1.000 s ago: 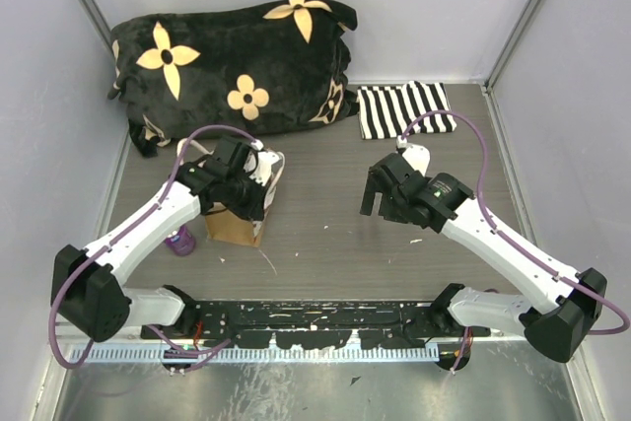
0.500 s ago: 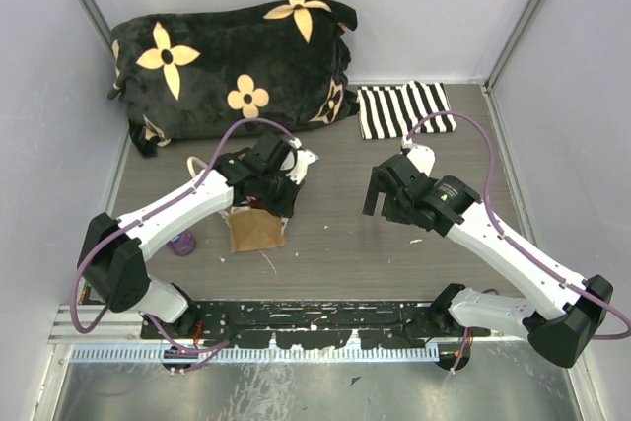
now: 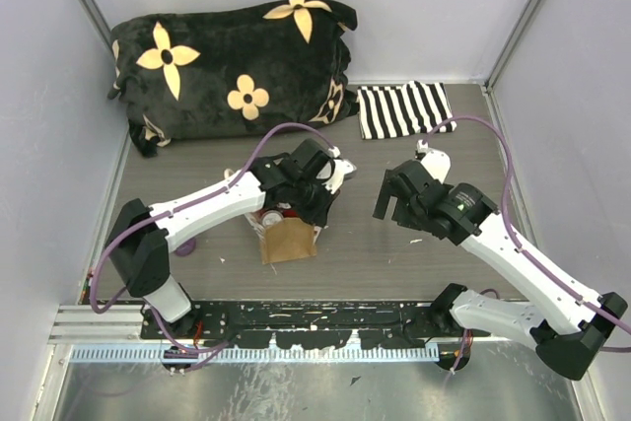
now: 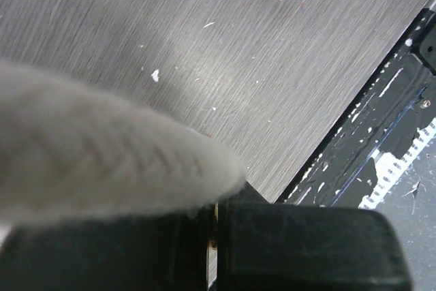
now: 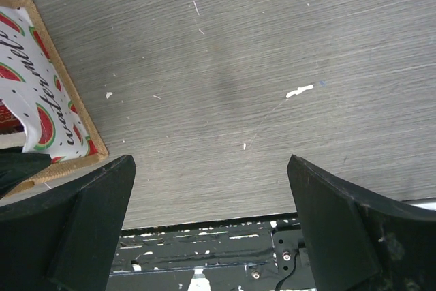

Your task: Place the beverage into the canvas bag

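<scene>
Your left gripper (image 4: 212,226) clamped the tan canvas bag (image 3: 291,242); right gripper (image 5: 211,168) gaped (only its camera caught the watermelon lining (image 5: 37,93)).

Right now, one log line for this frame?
left fingers: shut on bag handle | right fingers: open, empty, over table right of bag | bag: brown, between arms

The left arm (image 3: 212,206) and right arm (image 3: 523,261) have white shell links, black joint housings and a looping purple cable (image 3: 271,133) each; the left tool (image 4: 212,236) and right tool (image 5: 210,168) are matte black.
</scene>
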Robot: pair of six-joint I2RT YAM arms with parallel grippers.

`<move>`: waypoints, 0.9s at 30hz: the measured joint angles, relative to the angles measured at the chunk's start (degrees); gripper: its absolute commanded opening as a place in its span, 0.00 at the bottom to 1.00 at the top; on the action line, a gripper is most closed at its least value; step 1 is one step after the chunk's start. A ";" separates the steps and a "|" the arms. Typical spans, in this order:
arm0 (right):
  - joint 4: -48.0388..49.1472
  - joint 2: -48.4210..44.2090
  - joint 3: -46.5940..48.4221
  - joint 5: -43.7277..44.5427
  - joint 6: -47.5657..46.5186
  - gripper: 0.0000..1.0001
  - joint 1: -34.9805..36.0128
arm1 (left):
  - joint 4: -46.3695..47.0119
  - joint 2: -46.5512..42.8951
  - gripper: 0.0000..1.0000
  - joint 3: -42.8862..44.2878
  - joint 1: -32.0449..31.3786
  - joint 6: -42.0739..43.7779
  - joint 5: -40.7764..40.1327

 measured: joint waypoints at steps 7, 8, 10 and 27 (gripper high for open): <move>-2.08 -1.07 0.00 1.57 0.85 1.00 -0.07 | 0.83 1.01 0.88 1.33 -1.53 0.07 0.66; -2.16 -1.07 0.00 1.92 0.85 1.00 -0.11 | 0.79 0.98 1.00 1.55 -1.64 -0.02 0.76; -2.23 -1.07 0.02 2.23 0.85 1.00 -0.11 | 0.90 0.76 0.98 1.86 -1.92 1.11 0.42; 0.72 15.98 26.03 5.14 -11.08 1.00 -3.76 | 0.37 -29.20 0.98 -0.50 10.60 7.17 -5.73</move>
